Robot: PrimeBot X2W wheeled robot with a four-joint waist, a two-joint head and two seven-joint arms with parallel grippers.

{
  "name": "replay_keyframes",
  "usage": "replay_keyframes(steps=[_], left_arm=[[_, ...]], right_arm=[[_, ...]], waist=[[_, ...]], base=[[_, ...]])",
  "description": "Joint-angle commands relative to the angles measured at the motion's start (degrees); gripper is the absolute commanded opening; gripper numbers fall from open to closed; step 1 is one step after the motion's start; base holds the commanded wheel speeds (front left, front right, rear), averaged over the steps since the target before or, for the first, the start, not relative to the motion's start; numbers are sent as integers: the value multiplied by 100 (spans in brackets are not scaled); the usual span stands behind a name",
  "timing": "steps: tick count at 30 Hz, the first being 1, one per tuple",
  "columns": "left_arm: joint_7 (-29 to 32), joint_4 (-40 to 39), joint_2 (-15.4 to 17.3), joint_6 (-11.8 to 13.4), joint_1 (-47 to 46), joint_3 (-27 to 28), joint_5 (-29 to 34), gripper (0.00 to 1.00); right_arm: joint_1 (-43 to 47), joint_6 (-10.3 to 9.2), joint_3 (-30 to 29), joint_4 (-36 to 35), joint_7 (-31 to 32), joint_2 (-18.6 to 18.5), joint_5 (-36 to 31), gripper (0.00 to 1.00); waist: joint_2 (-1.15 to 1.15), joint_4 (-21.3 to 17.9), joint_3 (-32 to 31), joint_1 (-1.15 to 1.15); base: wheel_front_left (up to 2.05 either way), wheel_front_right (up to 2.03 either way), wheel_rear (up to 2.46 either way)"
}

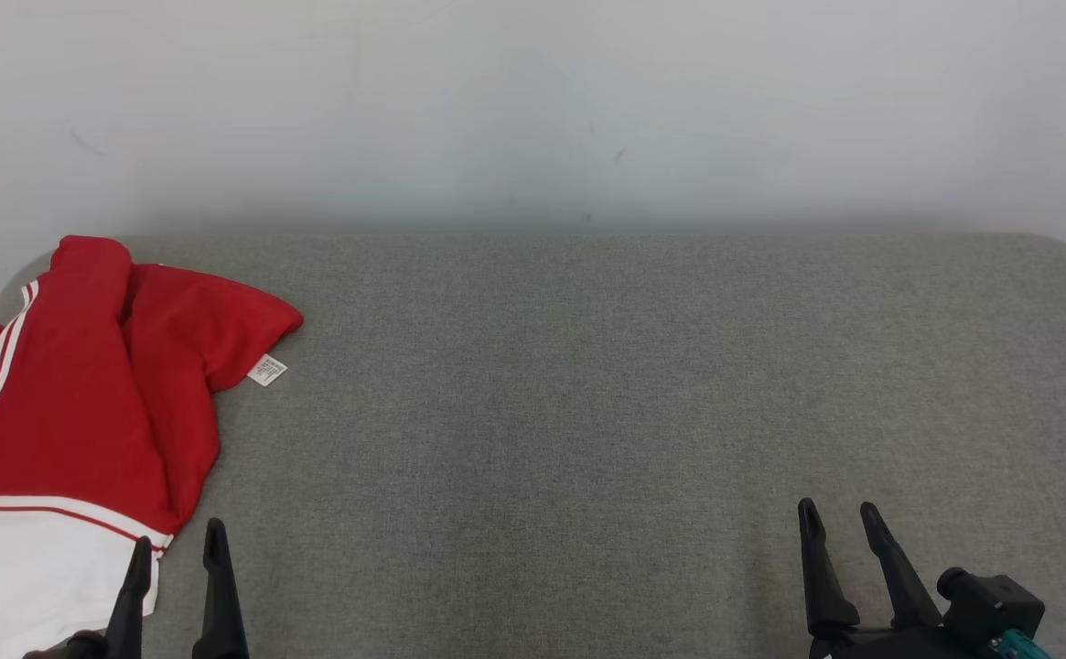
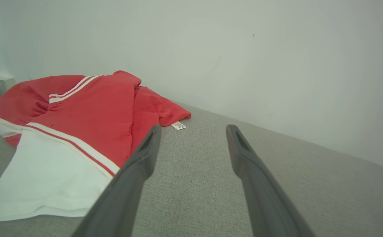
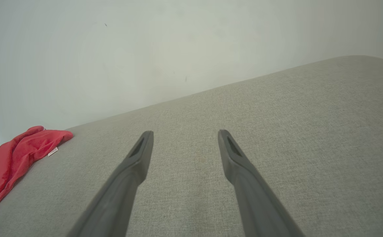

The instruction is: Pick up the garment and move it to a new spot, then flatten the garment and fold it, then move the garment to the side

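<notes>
Garment [image 1: 84, 394], red and white: lay crumpled at far left of grey padded surface [image 1: 587, 412]. Left gripper [image 1: 177, 538]: jaws spread, empty, just beside white hem; a one-layer pinch risked dragging it bunched. Right gripper [image 1: 838, 511]: jaws spread, empty, well apart.

grey fabric-covered surface [image 1: 587, 412], crumpled red-and-white garment [image 1: 75, 403] at its left end

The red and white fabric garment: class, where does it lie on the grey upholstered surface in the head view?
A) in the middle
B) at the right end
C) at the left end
C: the red and white fabric garment lies crumpled at the left end of the grey upholstered surface, near the open left claw.
</notes>
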Motion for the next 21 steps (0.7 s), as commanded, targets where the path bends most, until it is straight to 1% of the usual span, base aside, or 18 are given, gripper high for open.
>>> replay_keyframes(steps=[1,14,21], left_arm=[[-64,-53,50,18,67,31,182,100],[-245,18,203,-57,46,-53,857,100],[-327,-48,241,-131,110,-87,1133,100]], right_arm=[[-132,-8,13,-22,-61,-23,-188,100],[-207,-9,25,122,-216,-25,-874,100],[-179,-10,-26,133,-295,-25,-1040,100]], waist=[[0,-12,11,0],[0,-29,11,0],[0,-13,-33,0]], base=[[0,0,0],[0,0,0],[0,0,0]])
